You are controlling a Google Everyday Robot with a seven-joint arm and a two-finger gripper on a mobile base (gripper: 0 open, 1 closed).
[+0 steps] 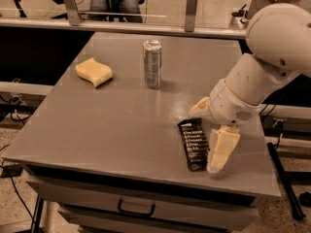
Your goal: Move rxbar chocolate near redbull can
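The rxbar chocolate (193, 143), a flat black bar with white text, lies on the grey table (107, 125) near its front right. The redbull can (152, 63) stands upright at the middle back of the table, well apart from the bar. My gripper (203, 140) hangs low over the bar's right side on the white arm (272, 52). It is open. One cream finger (199, 108) is just behind the bar's far end. The other finger (222, 149) is along the bar's right edge near its front end. The bar is not gripped.
A yellow wavy sponge (94, 72) lies at the back left of the table. The table's front edge is close below the bar, with a drawer handle (136, 209) under it. A rail with metal posts (190, 8) runs behind the table.
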